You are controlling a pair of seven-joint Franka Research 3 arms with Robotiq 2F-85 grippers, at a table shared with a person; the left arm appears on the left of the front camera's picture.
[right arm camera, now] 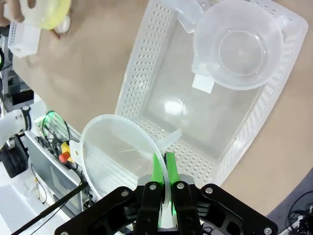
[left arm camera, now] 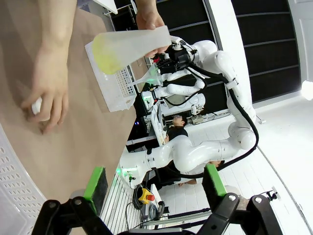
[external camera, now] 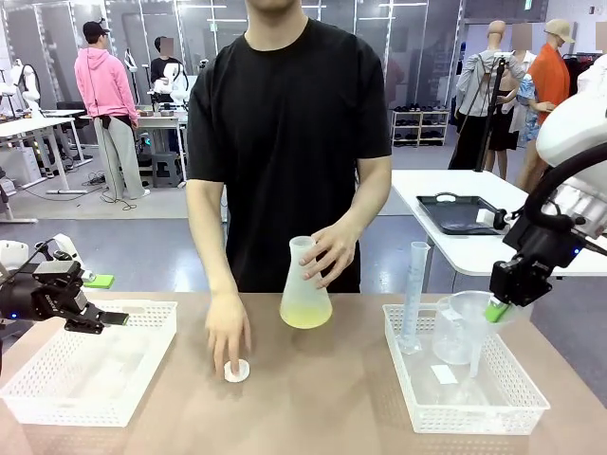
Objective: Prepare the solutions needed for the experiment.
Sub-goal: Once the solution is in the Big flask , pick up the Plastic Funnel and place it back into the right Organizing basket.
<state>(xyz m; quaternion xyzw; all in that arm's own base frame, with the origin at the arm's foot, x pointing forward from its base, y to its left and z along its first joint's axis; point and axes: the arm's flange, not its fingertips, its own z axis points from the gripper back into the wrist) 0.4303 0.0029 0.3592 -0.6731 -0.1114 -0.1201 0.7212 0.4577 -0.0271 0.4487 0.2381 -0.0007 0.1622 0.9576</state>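
My left tool spread wide, empty, far left of frosted whitish conical flask, above white perforated plastic basket. My right tool pinching rim of clear plastic funnel, aloft right of flask, over second white basket. I see pale yellow translucent liquid shallow in flask bottom. Flask upright in air above brown surface, person's hand around its neck. Other hand left of flask, fingertips on small white round cap.
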